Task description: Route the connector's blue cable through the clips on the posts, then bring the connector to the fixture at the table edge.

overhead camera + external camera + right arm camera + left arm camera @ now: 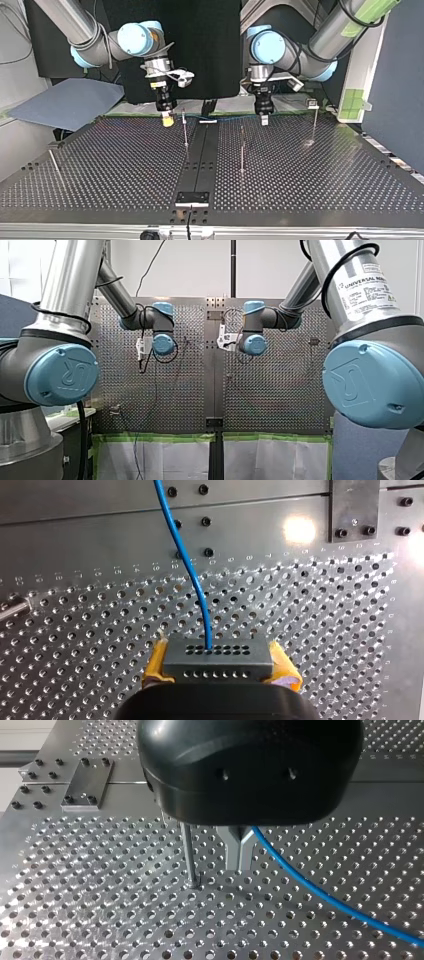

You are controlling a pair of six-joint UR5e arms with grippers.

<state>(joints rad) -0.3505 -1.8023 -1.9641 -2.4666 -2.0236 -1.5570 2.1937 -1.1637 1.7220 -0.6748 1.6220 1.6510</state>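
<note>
Between my right jaws' yellow pads (155, 665) sat the grey connector (218, 659), pinched, its blue cable (192, 575) running ahead over the tabletop (325, 630). My left jaws stood pressed together beside a post (189, 855), with the cable just beside them and open perforated tabletop around.

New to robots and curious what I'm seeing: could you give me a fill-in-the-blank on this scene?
The grey perforated connector block sits between the right gripper's ___ padded fingers.
The thin cable leaving it is ___.
Under the left gripper, the silver metal table is dotted with round ___.
Missing words: yellow; blue; holes.
</note>
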